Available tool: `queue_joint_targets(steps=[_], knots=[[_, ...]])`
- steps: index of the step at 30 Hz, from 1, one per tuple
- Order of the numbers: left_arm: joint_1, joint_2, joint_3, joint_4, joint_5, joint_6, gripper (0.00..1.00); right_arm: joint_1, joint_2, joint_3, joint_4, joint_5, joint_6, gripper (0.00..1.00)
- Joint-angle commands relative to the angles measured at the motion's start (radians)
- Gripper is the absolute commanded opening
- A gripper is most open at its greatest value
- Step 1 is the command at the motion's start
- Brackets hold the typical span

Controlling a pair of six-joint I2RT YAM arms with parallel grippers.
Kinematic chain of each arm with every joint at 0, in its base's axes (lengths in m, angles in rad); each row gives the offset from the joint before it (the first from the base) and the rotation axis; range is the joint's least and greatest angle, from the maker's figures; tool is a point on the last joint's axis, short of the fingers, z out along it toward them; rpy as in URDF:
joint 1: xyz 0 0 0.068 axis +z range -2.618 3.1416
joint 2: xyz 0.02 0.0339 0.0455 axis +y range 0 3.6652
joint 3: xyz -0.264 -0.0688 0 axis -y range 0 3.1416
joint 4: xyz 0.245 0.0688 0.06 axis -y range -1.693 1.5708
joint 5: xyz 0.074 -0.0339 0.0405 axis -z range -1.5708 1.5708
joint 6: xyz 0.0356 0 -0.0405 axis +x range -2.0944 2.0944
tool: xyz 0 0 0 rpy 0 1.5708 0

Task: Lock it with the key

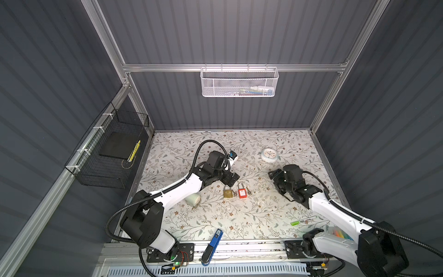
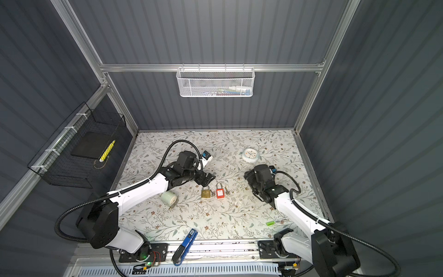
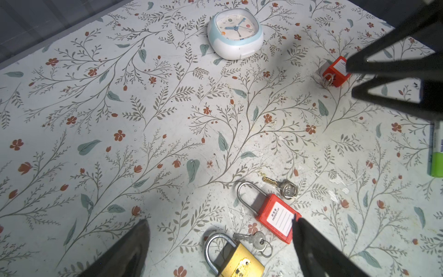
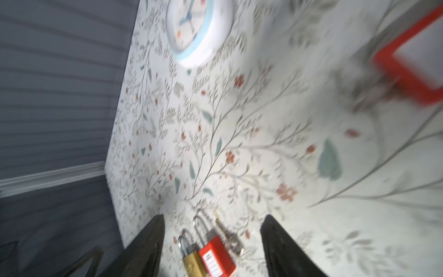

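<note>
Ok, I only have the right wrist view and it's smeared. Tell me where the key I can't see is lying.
Observer: A silver key lies flat between the brass padlock and the red padlock. Your view hides it.
Operator: Now the other side. Report it.
Observer: The left tool is open and empty, poised just behind the brass padlock, toward the back wall.
Operator: List any clutter toward the front.
Observer: A green-capped marker lies front right, well apart from both padlocks.
</note>
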Motion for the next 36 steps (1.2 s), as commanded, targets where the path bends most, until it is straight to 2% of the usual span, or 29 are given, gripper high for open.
queue_joint_targets(steps=[1, 5, 12, 22, 28, 36], knots=[[0.003, -0.02, 0.002, -0.005, 0.034, 0.006, 0.95, -0.105, -0.005, 0.071, -0.25, -0.018, -0.293, 0.69], [0.003, -0.019, 0.003, -0.005, 0.04, 0.002, 0.95, -0.243, 0.018, 0.119, -0.288, -0.096, -0.397, 0.74], [0.003, -0.03, -0.006, -0.009, 0.044, 0.004, 0.95, -0.358, 0.136, 0.178, -0.357, -0.114, -0.409, 0.79], [0.003, -0.039, -0.017, -0.015, 0.034, 0.007, 0.95, -0.437, 0.218, 0.17, -0.324, -0.1, -0.408, 0.82], [0.004, -0.033, -0.01, -0.016, 0.03, 0.004, 0.95, -0.484, 0.285, 0.173, -0.268, -0.186, -0.428, 0.83], [0.004, -0.045, -0.02, -0.023, 0.012, 0.01, 0.96, -0.527, 0.333, 0.179, -0.228, -0.194, -0.461, 0.83]])
